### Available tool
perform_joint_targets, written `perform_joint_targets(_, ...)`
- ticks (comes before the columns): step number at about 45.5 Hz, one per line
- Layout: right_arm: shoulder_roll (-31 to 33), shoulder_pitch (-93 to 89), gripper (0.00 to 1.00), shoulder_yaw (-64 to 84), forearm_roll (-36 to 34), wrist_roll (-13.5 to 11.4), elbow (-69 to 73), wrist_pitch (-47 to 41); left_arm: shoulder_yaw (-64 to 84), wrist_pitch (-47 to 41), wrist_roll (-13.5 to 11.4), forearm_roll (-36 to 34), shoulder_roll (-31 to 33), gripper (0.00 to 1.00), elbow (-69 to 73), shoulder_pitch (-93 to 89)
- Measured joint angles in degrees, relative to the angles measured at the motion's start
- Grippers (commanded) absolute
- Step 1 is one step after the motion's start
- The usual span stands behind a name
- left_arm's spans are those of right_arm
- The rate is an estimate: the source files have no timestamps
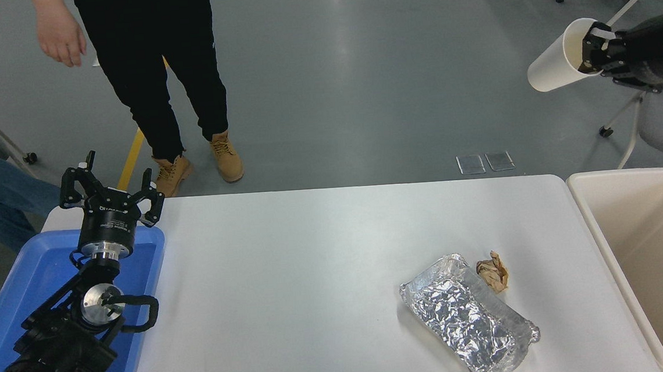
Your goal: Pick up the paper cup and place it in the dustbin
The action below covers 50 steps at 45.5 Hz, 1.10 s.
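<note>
High at the right edge, my right gripper (589, 51) is shut on the rim of the white paper cup (556, 59), with one finger inside its mouth. The cup lies tilted on its side in the air, base pointing left, well above the table. Below it at the right stands the beige dustbin (587, 215), its inside bare where it shows. My left gripper (111, 187) is parked open at the lower left, over the blue tray (18, 289).
A crumpled foil container (469, 319) and a crumpled brown paper scrap (493, 274) lie on the white table (314, 269) at the right front. A person (154, 76) stands beyond the table's far left. Chairs (646, 100) stand at the far right.
</note>
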<state>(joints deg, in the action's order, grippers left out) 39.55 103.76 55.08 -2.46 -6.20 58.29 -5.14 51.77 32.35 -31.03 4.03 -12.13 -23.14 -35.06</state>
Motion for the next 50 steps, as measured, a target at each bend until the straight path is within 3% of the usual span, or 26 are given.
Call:
perform_joint_targets(22,-0.4,-32.4,0.0,-12.0,-12.5,0.0,-20.3,17.2,0.0,0.0,0.0,0.0,0.0,0.99,-0.1,0.0)
perform_joint_targets(50,-9.9,-60.1,0.0,-26.3,-14.8,0.0,-37.5,21.5,0.0,0.0,0.0,0.0,0.0,0.99,0.0,0.0)
